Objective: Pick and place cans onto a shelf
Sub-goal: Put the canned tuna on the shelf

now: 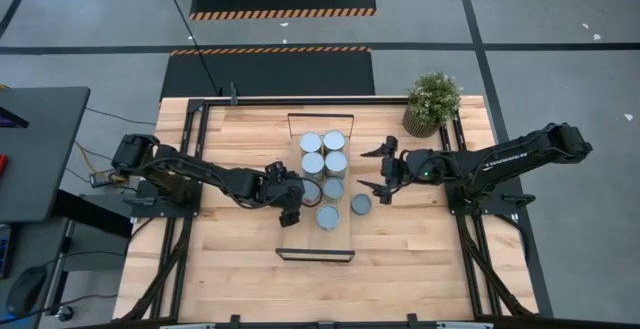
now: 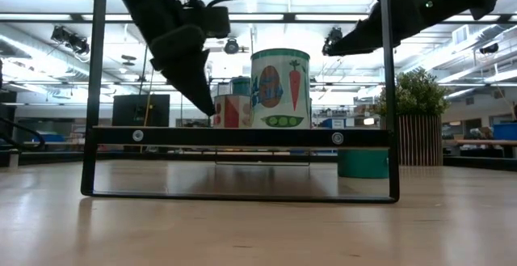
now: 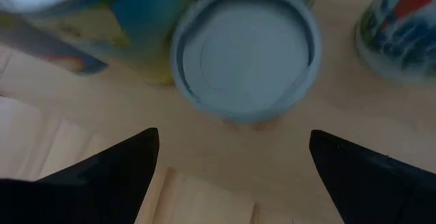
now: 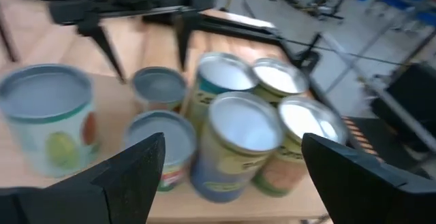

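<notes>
Jaws spread wide on both sides, nothing held. We see the left gripper (image 1: 290, 207) at frame centre in the high view, just left of the shelf (image 1: 315, 256), w/ a silver-topped can (image 3: 246, 54) directly ahead betw. its fingers (image 3: 102, 176). Right gripper (image 1: 379, 173) sits right of the shelf. Seven cans (image 1: 323, 164) stand on the shelf; one can (image 1: 360, 205) stands on the desk (image 1: 420, 259) beside it, below the right gripper. Plant (image 1: 432, 102) upper right.

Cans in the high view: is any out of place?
One can stands on the table just off the shelf's right edge, beside the right gripper. The other seven sit on the shelf. None looks tipped or spilled.
</notes>
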Tool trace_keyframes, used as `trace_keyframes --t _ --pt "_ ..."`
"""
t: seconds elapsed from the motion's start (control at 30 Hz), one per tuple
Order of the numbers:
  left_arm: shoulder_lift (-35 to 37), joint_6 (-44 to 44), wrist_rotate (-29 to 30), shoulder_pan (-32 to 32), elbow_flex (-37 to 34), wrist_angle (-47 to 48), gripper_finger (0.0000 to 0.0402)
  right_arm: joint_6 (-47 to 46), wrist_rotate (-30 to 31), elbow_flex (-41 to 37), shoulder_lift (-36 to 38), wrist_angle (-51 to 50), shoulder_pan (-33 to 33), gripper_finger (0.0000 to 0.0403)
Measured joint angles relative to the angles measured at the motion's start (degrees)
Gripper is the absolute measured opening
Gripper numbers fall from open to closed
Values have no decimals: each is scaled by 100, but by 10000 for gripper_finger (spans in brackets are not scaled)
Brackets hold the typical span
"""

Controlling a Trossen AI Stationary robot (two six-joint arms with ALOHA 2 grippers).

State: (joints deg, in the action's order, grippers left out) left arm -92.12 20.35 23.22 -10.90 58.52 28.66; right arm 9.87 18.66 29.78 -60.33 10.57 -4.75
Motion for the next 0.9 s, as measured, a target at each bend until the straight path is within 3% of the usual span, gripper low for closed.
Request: trace_keyframes --t 0.23,0.47,0.9 --pt "-57 154 75 -153 1 -85 386 -33 -376 4 -108 -9 0 352" --pt "42 110 21 -399 142 -115 386 36 -380 2 -244 35 0 352" --pt "63 -1072 397 -1006 311 -1207 386 35 -380 2 -241 138 4 352"
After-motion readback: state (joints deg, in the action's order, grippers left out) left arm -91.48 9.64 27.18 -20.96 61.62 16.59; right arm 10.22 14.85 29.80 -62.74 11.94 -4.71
